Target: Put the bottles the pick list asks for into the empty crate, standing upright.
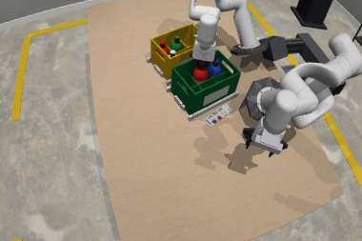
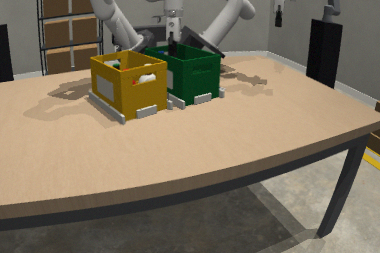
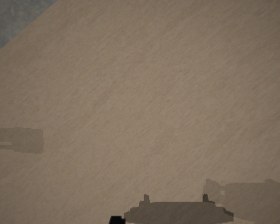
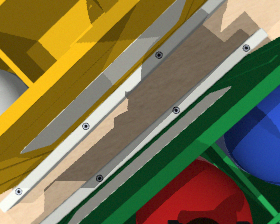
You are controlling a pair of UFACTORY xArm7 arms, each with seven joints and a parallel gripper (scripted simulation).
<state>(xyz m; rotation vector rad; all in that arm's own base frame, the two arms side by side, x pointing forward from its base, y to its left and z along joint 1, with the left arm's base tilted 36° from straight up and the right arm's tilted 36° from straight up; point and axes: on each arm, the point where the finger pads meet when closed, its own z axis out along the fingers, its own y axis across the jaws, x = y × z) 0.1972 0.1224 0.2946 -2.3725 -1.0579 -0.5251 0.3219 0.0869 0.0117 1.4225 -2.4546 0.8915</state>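
My right gripper [image 1: 202, 62] [image 2: 172, 48] is shut on the neck of a red bottle [image 1: 200, 74] [image 4: 191, 194], upright and down inside the green crate [image 1: 183, 93] [image 2: 202, 87] [image 4: 211, 135]. Its base is hidden. A blue bottle [image 1: 214, 69] [image 4: 263, 135] stands beside it in that crate. The yellow crate [image 1: 159, 61] [image 2: 145, 99] [image 4: 56, 82] holds a red bottle [image 1: 163, 46], a green bottle [image 1: 176, 45] and a white bottle [image 1: 172, 53] [image 4: 3, 95]. The pick list [image 1: 218, 115] shows blue and red marks; its counts are too small to read. My left gripper [image 1: 259, 150] [image 2: 278, 19] is open and empty.
Both crates sit level. White rails [image 1: 213, 107] [image 4: 176, 110] run low along their sides, and a narrow gap separates the crates. The left arm hangs over the table [image 1: 152, 169] on the paper strip's side, away from both crates.
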